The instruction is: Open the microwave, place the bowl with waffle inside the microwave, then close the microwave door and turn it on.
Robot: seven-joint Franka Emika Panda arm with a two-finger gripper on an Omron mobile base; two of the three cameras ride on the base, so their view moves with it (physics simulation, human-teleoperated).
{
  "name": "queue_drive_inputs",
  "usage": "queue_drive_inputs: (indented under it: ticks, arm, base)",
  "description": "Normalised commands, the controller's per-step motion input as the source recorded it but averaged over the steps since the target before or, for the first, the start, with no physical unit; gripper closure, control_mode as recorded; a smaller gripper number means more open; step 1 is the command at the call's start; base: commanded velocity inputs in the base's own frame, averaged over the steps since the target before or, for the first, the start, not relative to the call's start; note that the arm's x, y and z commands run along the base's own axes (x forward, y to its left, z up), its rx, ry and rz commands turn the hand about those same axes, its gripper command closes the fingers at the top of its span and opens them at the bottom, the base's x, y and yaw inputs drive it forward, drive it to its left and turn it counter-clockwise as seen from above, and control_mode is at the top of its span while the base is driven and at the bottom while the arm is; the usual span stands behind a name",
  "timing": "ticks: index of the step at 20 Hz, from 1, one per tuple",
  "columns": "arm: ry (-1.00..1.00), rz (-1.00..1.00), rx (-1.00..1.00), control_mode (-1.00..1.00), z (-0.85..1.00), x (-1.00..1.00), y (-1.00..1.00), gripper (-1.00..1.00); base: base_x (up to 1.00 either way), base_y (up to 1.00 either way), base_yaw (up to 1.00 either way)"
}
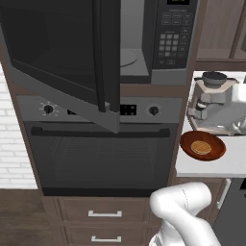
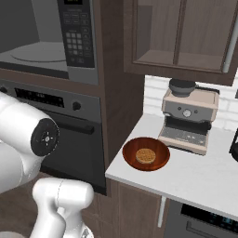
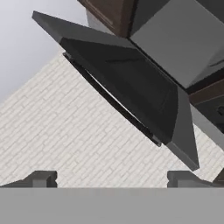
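Note:
The microwave (image 1: pixel 166 72) stands open, its grey cavity and glass turntable (image 1: pixel 129 57) showing beside the keypad (image 1: pixel 175 33). Its dark glass microwave door (image 1: pixel 57 53) is swung out to the left. In the hand view the same door (image 3: pixel 131 87) slants across the picture, well ahead of my gripper (image 3: pixel 111 179), whose fingertips (image 3: pixel 43 178) stand wide apart, open and with nothing between them. The reddish-brown bowl (image 1: pixel 187 141) sits on the white counter to the right, holding the round waffle (image 1: pixel 201 147). From the right base view, the bowl (image 2: pixel 130 153) and waffle (image 2: pixel 145 155) lie near the counter's left edge.
A grey coffee machine (image 2: pixel 188 118) stands just behind the bowl on the counter (image 2: pixel 195 181). Below the microwave is a knobbed oven (image 1: pixel 101 153) with drawers (image 1: pixel 104 214) under it. A wall cabinet (image 2: pixel 186 37) hangs above the counter. White brick wall (image 3: pixel 65 131) lies beyond the door.

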Motion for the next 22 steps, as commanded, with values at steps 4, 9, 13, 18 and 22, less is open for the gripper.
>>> queue_drive_inputs:
  ticks: [4, 9, 13, 18, 22]
  arm:
    - [0.54, 0.0, 0.16, -1.0, -0.12, 0.13, 0.21, -1.0]
    - [0.39, -0.03, 0.13, -1.0, -0.36, 0.55, 0.31, -1.0]
    - [0.24, 0.0, 0.11, -1.0, -0.3, 0.88, 0.14, -1.0]
    - [0.03, 0.02, 0.12, -1.0, -0.08, 0.76, 0.21, -1.0]
    - [-0.06, 0.13, 0.01, -1.0, 0.0, 0.28, 0.72, -1.0]
  base:
    - [0.0, 0.0, 0.0]
    - [0.0, 0.0, 0.0]
    - [0.0, 0.0, 0.0]
    - [0.0, 0.0, 0.0]
    - [0.0, 0.0, 0.0]
